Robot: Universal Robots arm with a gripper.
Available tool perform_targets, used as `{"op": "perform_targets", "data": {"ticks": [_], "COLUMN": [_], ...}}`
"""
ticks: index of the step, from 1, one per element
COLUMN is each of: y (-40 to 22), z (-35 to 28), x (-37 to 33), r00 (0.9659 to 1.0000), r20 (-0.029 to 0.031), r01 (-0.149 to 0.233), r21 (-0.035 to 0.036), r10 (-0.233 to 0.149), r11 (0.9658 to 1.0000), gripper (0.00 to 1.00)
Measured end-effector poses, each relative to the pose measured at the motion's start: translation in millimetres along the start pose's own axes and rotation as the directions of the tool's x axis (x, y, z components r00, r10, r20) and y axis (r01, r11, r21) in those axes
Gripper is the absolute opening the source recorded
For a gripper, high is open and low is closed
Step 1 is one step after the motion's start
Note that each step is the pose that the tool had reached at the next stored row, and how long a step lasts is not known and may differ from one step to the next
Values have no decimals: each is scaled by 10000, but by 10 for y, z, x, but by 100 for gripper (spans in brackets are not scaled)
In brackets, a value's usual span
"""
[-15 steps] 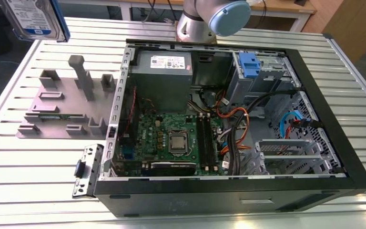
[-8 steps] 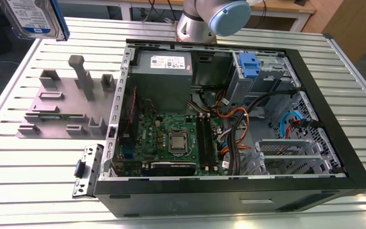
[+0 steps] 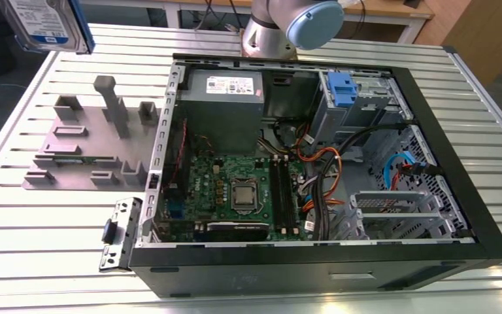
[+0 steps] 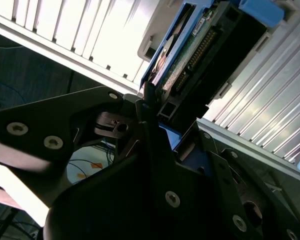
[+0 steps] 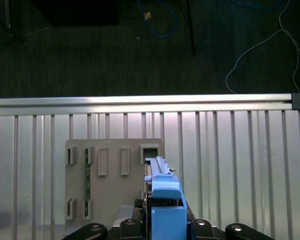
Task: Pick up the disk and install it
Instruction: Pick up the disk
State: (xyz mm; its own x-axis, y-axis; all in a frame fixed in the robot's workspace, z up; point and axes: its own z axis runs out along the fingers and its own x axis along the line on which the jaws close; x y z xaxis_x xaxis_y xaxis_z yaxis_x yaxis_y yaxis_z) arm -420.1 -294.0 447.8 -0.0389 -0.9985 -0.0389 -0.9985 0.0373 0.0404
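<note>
Pincer, nearest the lens in the second wrist view, pressed onto the disk, its jaws bearing on the blue caddy frame from either side; in the exterior view the disk hangs high, label outward, clear of the table. Directly below the pincer lies the grey slotted holder plate. The open computer case sits well apart from the pincer, beyond that plate, with a second blue caddy and the power supply inside. Step in hand, as judged: carrying the lifted disk. It is probably done well by holding the clamp firm on the frame rather than on the drive's circuit board, by letting the disk neither tilt nor swing, and by travelling high enough to pass over the case wall. Arm pose: wrist raised and pointed straight down at the table, disk edge-on beneath it; a blue-capped joint shows past the far side of the case
</note>
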Motion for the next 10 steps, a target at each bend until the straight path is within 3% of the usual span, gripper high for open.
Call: {"op": "perform_targets", "data": {"ticks": [10], "y": [2], "z": [-44], "x": [-2], "r00": [10000], "r20": [0], "r01": [0], "r21": [0], "r10": [0], "r11": [10000], "gripper": [36]}}
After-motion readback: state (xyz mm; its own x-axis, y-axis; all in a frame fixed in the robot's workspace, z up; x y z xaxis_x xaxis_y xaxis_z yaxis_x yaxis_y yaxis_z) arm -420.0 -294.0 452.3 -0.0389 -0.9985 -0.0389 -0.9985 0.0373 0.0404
